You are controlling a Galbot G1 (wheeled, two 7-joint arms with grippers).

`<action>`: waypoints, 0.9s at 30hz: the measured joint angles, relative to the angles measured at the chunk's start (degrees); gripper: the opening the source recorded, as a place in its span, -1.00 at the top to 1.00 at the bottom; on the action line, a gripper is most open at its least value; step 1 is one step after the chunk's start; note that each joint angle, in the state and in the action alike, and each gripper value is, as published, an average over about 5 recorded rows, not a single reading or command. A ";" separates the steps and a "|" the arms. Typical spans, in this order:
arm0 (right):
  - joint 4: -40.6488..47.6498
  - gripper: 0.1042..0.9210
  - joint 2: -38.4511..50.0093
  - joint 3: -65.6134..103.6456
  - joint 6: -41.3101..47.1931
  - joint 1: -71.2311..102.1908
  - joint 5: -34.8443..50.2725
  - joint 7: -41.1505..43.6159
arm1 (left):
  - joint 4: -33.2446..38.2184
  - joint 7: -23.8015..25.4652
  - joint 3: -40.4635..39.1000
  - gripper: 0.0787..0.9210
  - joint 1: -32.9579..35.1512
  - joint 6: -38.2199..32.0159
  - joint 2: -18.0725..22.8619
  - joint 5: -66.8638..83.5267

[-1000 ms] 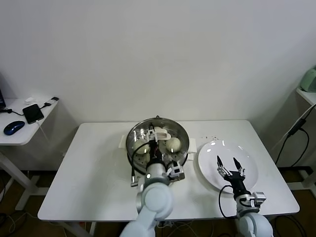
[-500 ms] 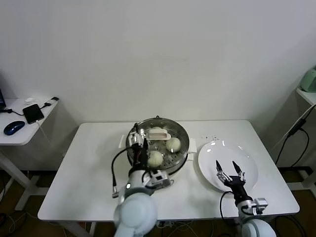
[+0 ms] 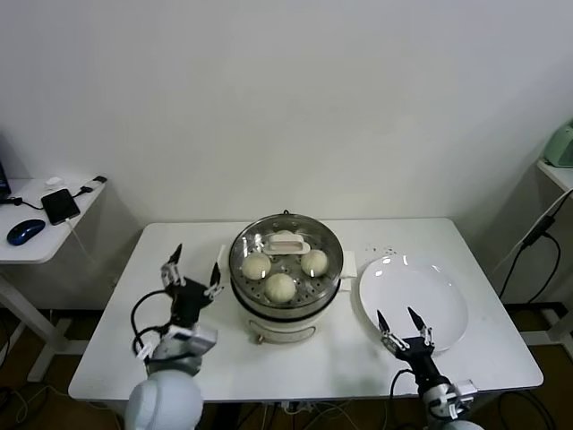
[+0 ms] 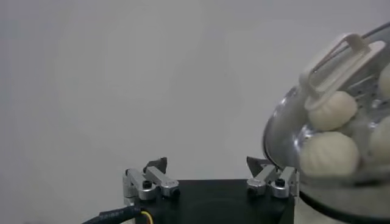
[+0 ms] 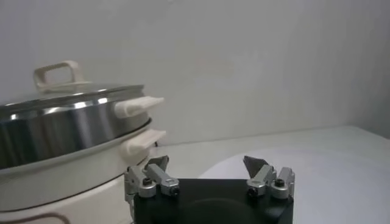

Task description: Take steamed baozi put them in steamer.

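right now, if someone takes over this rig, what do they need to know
Left gripper: open, empty, over the table left of the steamer.
Right gripper: open, empty, at the near edge of the white plate.
Baozi: three show on the steamer's perforated tray, at near-left, near-centre and right. A fourth may sit under the cream handle of the lid lying closed on the pot; the left wrist view shows a bun just below that handle.
Done: the plate is bare, no baozi left outside the steamer.
Left: confirm the fourth bun.
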State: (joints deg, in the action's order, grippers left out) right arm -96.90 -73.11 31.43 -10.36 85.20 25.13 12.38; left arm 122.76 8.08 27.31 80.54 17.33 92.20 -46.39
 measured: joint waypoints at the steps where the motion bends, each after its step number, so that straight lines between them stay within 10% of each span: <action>1: -0.09 -0.76 0.02 -0.12 -0.14 0.31 -0.21 0.01 | -0.24 -0.25 1.16 -0.77 1.18 -1.51 0.00 3.14; 27: -5.61 -0.76 2.17 1.29 0.61 6.94 -2.23 -1.62 | 1.19 -1.80 6.59 -0.77 23.12 -13.05 -0.06 38.86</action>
State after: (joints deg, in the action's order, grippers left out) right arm -102.51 -70.94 32.73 -9.75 92.14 22.90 10.77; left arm 123.94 6.27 33.90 103.66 4.28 92.14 -7.53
